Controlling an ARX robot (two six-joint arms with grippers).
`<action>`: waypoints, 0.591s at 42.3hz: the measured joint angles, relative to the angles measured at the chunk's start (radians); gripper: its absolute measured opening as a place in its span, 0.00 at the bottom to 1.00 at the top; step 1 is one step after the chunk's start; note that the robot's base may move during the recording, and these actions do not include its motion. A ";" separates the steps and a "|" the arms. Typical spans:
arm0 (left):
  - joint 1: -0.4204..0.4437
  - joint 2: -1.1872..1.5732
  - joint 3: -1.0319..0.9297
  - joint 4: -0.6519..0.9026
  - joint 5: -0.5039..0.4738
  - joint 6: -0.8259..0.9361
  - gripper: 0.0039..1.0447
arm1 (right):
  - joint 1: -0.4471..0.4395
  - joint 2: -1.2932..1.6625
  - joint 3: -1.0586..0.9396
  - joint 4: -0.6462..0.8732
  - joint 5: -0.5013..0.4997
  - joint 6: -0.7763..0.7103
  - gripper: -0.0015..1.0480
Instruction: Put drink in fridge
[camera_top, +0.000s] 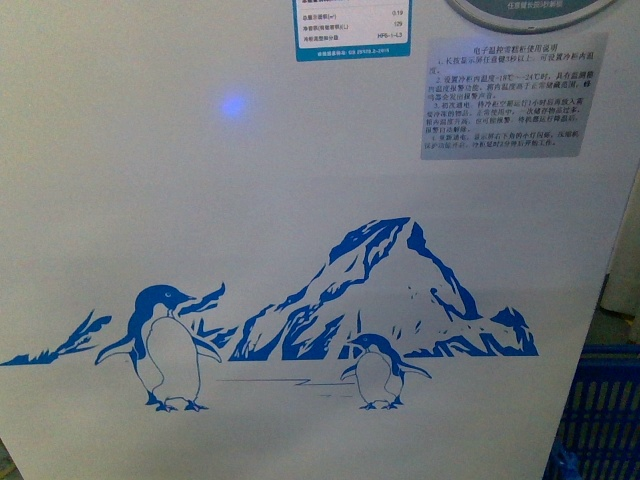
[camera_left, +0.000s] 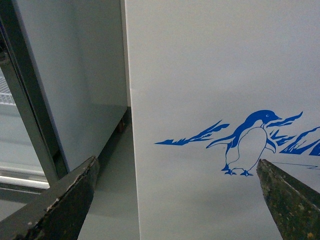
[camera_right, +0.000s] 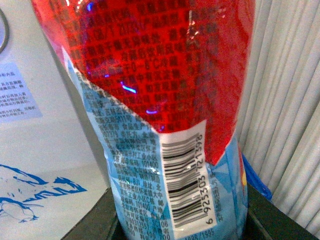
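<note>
Close before the fridge, the right gripper pinches the glossy drink while the left gripper hangs spread and empty, so the drink could slip from the grip, or bump the fridge when raised.

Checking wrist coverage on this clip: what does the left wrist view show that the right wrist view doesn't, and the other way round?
Only the left wrist view: the grey cabinet beside the fridge, a whole penguin, and the open, empty left gripper. Only the right wrist view: the drink, its red label and barcode filling the frame, held in the right gripper, with a ribbed white surface behind. Both: the white fridge front with its blue drawing.
</note>
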 joint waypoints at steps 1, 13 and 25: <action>0.000 0.000 0.000 0.000 0.000 0.000 0.92 | 0.000 -0.001 0.000 0.000 0.002 0.000 0.40; 0.000 0.000 0.000 0.000 0.000 0.000 0.92 | 0.000 -0.008 0.000 0.001 0.005 0.000 0.40; 0.000 0.000 0.000 0.000 0.000 0.000 0.92 | 0.000 -0.008 0.000 0.001 0.004 0.000 0.40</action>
